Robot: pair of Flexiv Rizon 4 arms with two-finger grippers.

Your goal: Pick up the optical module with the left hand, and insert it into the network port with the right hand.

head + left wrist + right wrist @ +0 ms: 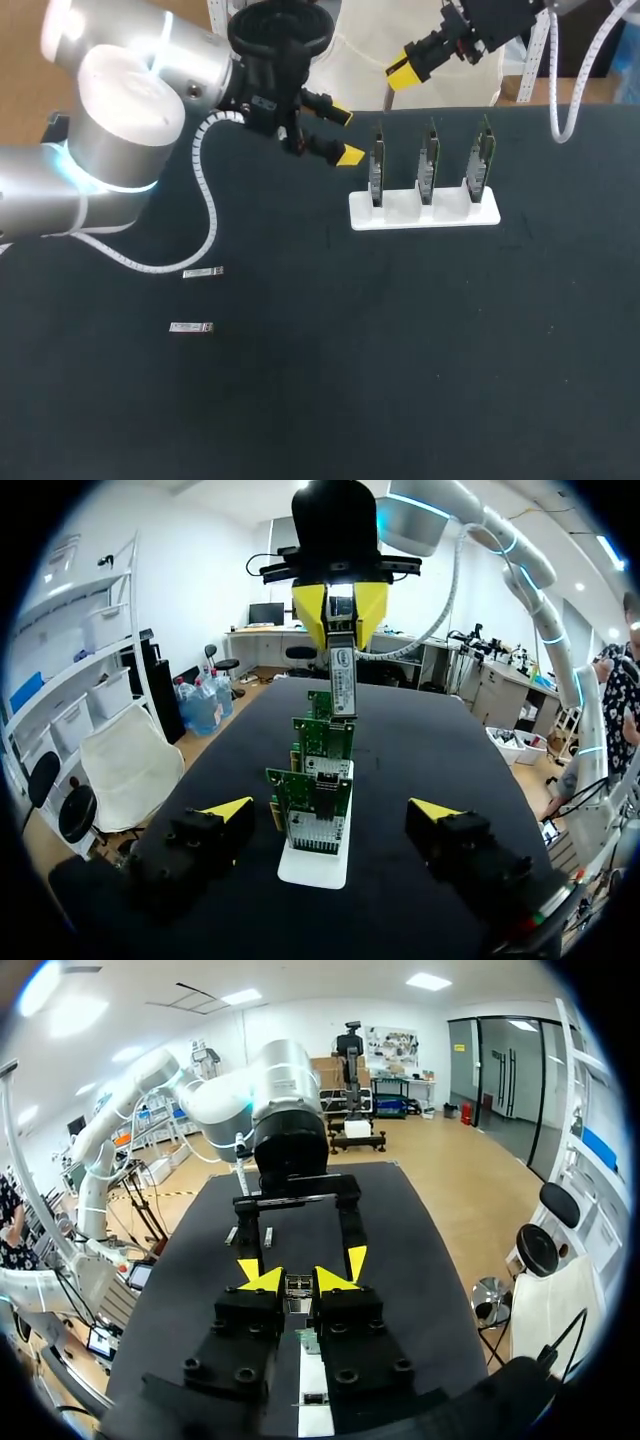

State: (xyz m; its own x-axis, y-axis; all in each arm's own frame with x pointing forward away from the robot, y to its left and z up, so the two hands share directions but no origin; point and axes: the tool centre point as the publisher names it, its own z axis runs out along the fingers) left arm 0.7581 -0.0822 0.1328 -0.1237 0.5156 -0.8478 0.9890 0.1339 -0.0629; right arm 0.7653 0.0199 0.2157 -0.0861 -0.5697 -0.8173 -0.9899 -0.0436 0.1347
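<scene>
Module in hand: my right pincer (342, 630) clamps the optical module (343, 685) at twelve o'clock of the card rack (405, 212). My left pincer (347, 136) hangs released at ten o'clock. Seating it in a network port (318, 830) is left.

In the right wrist view the right gripper's (297, 1278) fingers (262, 1280) hide nearly all of the module (297, 1287), and its body covers most of the rack (316, 1415). In the head view that module cannot be made out; the right arm (500, 22) runs off the top edge, at 1 o'clock from the rack. Two loose modules (203, 271) (190, 327), at 8 o'clock from the rack, are too small for detail. In the left wrist view the front card (310, 815) hides much of those behind.
</scene>
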